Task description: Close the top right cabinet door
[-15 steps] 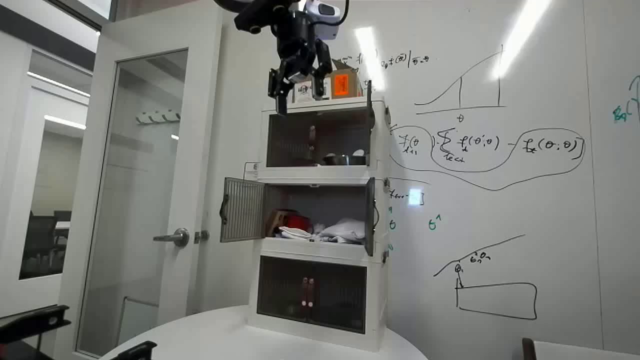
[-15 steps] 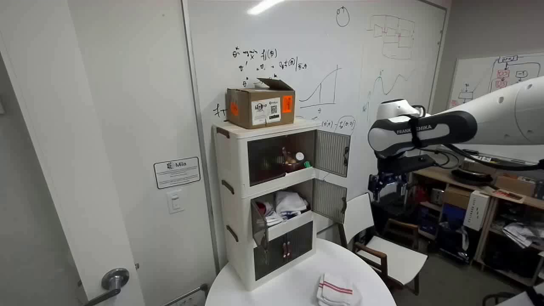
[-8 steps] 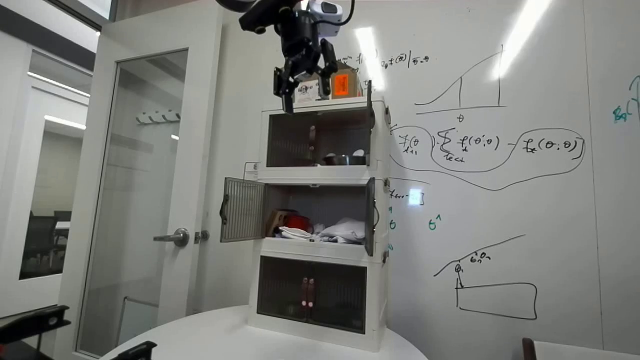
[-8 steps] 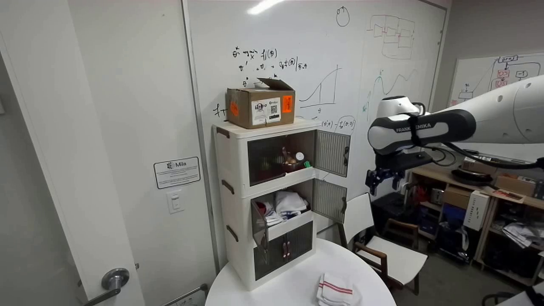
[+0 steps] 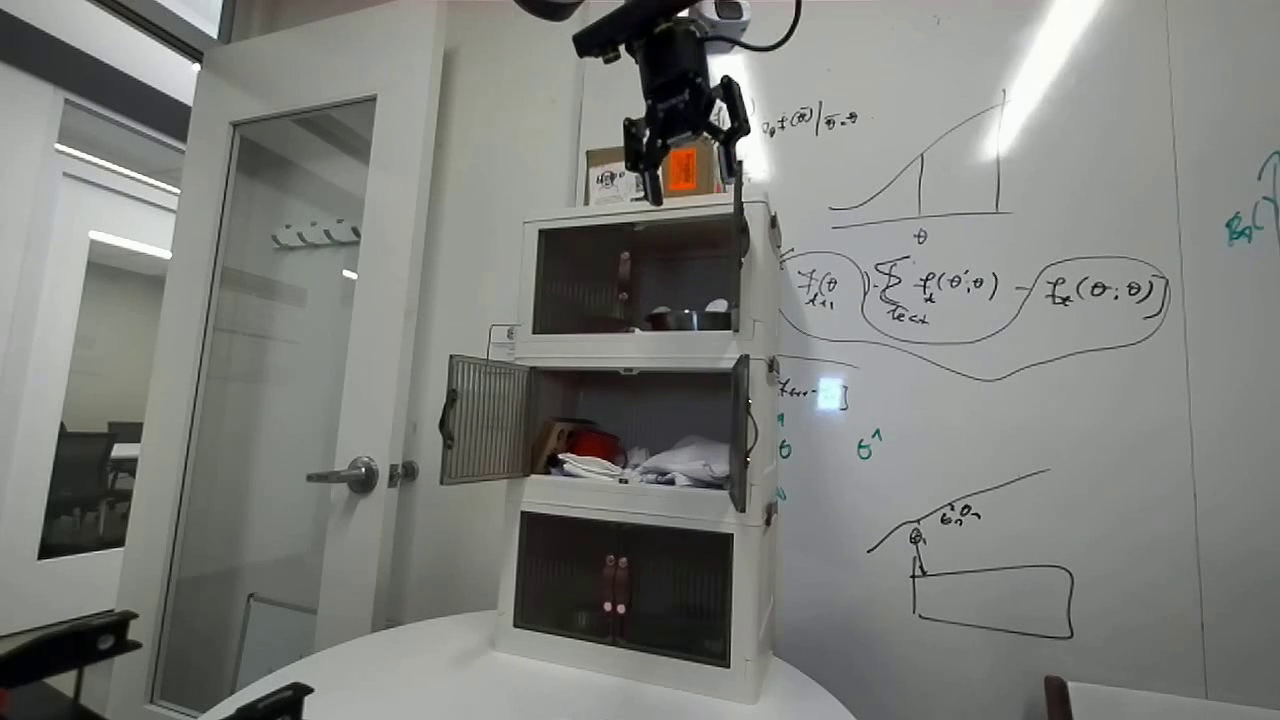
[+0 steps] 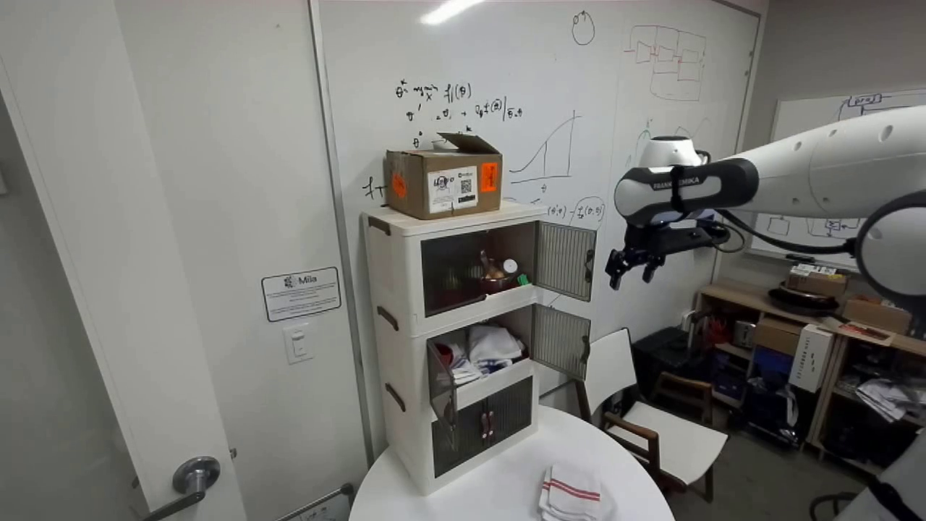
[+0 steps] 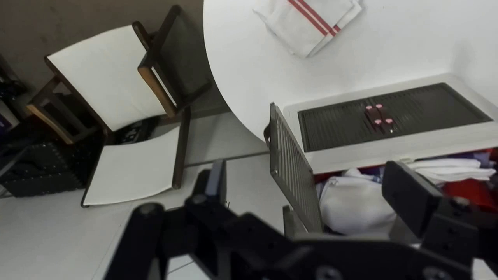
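The top right cabinet door [image 6: 566, 260] stands open, swung outward from the white cabinet [image 6: 398, 354]. In an exterior view I see this door [image 5: 739, 230] nearly edge-on. My gripper [image 6: 631, 278] is open and empty, a little to the right of the door's handle edge and apart from it. In an exterior view the gripper [image 5: 692, 185] overlaps the cardboard box, with one finger near the door's upper edge in the picture. In the wrist view the jaws of the gripper [image 7: 307, 175] stand wide apart. The top door is mostly hidden there behind the gripper body.
Both middle-tier doors stand open, the right one [image 6: 561, 340] below the top door and the left one [image 5: 487, 420]. A cardboard box [image 6: 445, 181] sits on the cabinet. A folded cloth [image 6: 571, 496] lies on the round table [image 6: 600, 449]. A chair [image 6: 676, 441] stands beside it.
My gripper has moved right in an exterior view, and up and left toward the door in an exterior view. It stays open. The cabinet doors have not moved.
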Robot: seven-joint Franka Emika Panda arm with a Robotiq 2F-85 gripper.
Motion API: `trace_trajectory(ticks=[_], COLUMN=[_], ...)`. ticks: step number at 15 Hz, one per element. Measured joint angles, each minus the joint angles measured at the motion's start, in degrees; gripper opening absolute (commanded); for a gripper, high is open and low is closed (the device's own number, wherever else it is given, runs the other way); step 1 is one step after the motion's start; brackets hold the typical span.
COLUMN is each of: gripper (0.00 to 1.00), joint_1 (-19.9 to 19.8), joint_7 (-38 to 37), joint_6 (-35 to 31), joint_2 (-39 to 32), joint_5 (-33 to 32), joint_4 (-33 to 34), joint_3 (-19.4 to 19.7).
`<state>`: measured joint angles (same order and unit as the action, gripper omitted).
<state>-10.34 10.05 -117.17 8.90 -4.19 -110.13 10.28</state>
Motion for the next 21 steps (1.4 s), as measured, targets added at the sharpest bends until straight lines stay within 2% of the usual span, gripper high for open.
trace_trajectory(ticks=[6, 10, 14, 21], gripper=[1.00, 1.00, 1.00, 1.00], joint_1=[0.1, -0.1, -0.8, -1.3], joint_7=[1.5, 1.7, 4.4, 15.5], joint_6=[0.2, 0.3, 2.1, 14.4], joint_2=[-10.9, -16.5, -20.9, -22.9], joint_5=[6.2, 8.1, 11.4, 17.1], joint_4=[18.1, 26.8, 32.2, 35.6], joint_3=[0.1, 0.0, -0.9, -5.2])
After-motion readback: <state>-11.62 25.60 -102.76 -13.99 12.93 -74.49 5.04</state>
